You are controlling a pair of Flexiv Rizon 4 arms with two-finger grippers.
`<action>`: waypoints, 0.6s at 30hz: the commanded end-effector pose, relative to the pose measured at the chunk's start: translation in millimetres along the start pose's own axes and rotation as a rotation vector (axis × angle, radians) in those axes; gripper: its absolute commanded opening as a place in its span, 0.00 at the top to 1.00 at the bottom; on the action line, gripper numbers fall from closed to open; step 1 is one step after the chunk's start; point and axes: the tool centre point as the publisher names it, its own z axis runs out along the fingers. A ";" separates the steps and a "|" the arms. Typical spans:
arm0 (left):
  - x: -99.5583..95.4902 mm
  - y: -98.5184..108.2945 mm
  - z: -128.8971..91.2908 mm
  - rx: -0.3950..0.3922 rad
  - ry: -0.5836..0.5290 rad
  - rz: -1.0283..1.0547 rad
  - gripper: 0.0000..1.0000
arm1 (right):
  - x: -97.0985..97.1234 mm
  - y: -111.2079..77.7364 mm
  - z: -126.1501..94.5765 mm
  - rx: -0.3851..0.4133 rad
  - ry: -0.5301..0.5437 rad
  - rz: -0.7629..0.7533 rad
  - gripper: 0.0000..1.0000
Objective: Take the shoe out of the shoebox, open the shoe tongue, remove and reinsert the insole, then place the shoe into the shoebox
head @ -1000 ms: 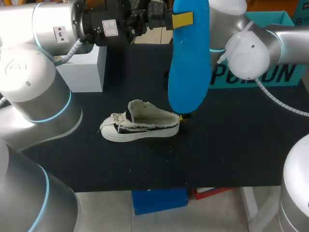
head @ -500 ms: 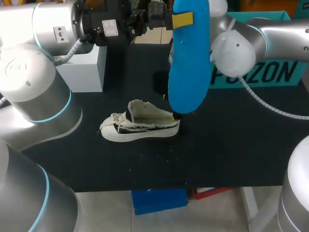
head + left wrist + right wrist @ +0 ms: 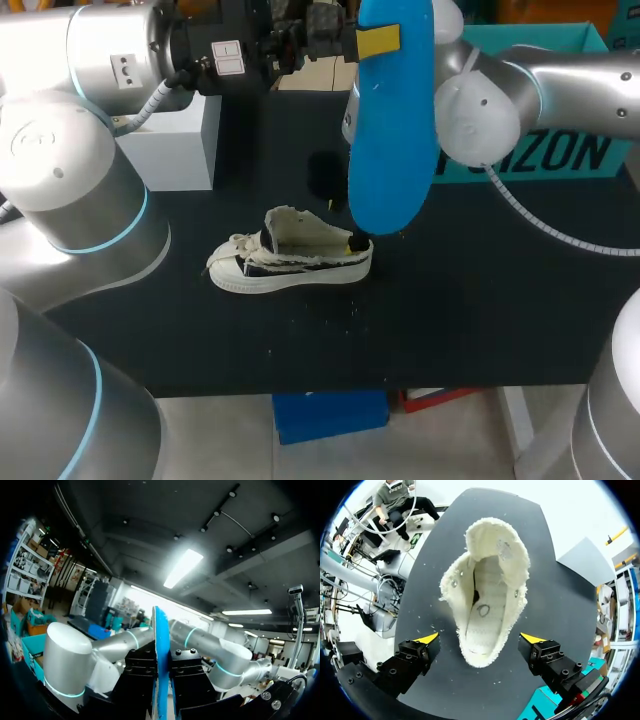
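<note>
Canvas shoe (image 3: 487, 595) upright on table (image 3: 480, 300), heel between the spread fingers of my right gripper (image 3: 482, 638), apart from both | blue insole (image 3: 390, 120) clamped edge-on in my left gripper (image 3: 161, 680), raised over the table

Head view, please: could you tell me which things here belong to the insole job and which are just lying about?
Job: shoe; blue insole, held by the left gripper; teal shoebox; right gripper, open over the shoe's heel.
Lying about: white box, by the left arm.
</note>
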 end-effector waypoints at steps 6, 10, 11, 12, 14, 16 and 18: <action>0.5 0.6 0.0 -0.001 -0.002 0.000 1.00 | -0.9 2.0 0.6 -0.059 -0.023 -0.015 0.00; 0.5 0.6 0.0 -0.001 -0.002 0.000 1.00 | 0.6 -3.8 0.6 -0.162 -0.047 0.007 0.00; 0.5 0.6 0.0 -0.001 -0.002 0.000 1.00 | 1.5 -4.8 0.5 -0.212 -0.068 0.026 0.00; 0.5 0.6 0.0 -0.001 -0.002 0.000 1.00 | 1.9 -5.5 -0.2 -0.229 -0.077 0.037 0.00; 0.5 0.6 0.0 -0.001 -0.002 0.000 1.00 | 2.8 -9.3 0.9 -0.316 -0.110 0.071 0.00; 0.5 0.6 0.0 -0.001 -0.002 0.000 1.00 | 2.1 -13.1 2.4 -0.478 -0.172 0.124 0.00; 0.5 0.6 0.0 -0.001 -0.002 0.000 1.00 | 1.5 -14.2 3.0 -0.562 -0.203 0.159 0.00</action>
